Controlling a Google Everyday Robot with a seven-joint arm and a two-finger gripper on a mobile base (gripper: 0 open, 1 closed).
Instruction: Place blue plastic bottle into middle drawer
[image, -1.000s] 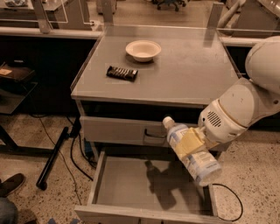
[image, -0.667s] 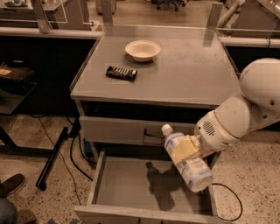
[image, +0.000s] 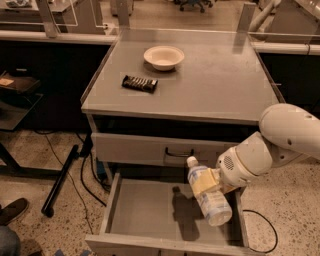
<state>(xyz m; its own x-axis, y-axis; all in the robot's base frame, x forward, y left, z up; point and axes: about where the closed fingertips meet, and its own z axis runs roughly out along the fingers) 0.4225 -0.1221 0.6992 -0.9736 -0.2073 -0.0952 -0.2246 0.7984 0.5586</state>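
Observation:
The blue plastic bottle (image: 206, 192) is clear with a pale label and white cap. It hangs tilted, cap up and to the left, over the right part of the open middle drawer (image: 145, 212). My gripper (image: 216, 183) is shut on the bottle's middle from the right, at the end of the white arm (image: 270, 150). The drawer is pulled out, with a bare grey floor where the bottle's shadow falls.
The drawer above, with a dark curved handle (image: 179, 153), is closed. On the cabinet top sit a white bowl (image: 163, 56) and a dark snack bar (image: 139, 83). A black stand leg (image: 60, 181) and cables lie on the floor at left.
The arm has moved the bottle left and lower, deeper over the open drawer. The bowl and snack bar have not moved.

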